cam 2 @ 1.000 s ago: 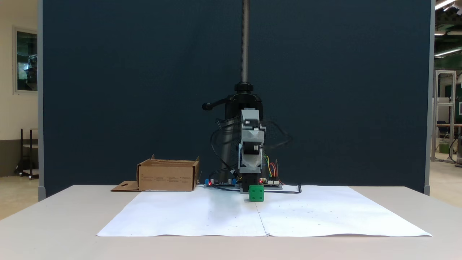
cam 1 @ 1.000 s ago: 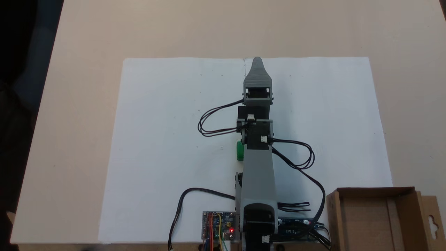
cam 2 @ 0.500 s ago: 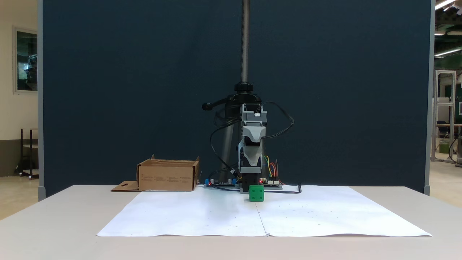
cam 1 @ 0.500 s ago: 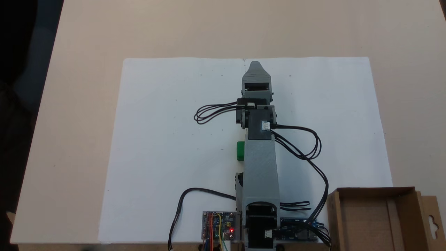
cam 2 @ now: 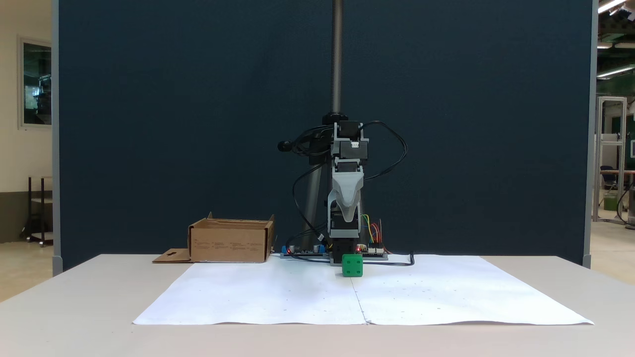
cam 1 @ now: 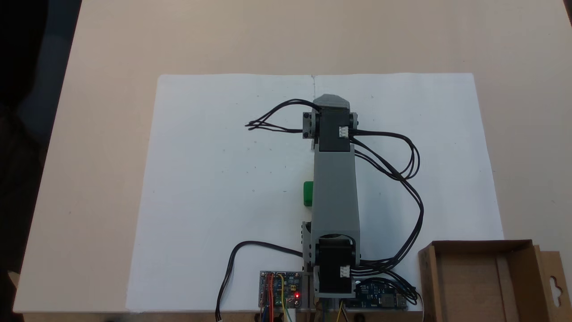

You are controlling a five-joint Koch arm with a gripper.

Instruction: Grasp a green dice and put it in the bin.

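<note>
A dark blue partition [cam 2: 198,124] stands behind a pale table [cam 1: 111,44], and a large white paper sheet [cam 1: 214,179] made of 2 joined halves covers the middle of the tabletop. In both fixed views the grey arm [cam 1: 335,192] reaches out from its base along the sheet's centre seam, with black cables [cam 1: 402,179] looping off both sides of it.

In the fixed view from the front, the gripper [cam 2: 347,215] hangs nose-down, well above the paper, tapering to a single grey tip. From above, just its grey back edge shows past the black wrist motor [cam 1: 333,129]. Its 2 jaws lie one behind the other for both cameras, so I cannot tell whether they are spread or pressed together; nothing is seen between them.

The green dice [cam 2: 352,266] sits on the paper in front of the arm's base, lower than the gripper and apart from it. From above, the dice [cam 1: 308,193] peeks out at the arm's left side (mostly covered by the grey link).

The bin [cam 1: 485,247] rests at the table's near-right corner in the top-down view, off the sheet's corner, with its hang-hole flap [cam 1: 554,281] lying outward. From the front, the bin [cam 2: 230,243] stands left of the arm's base, beside the circuit boards [cam 1: 280,288] with a red light.
</note>
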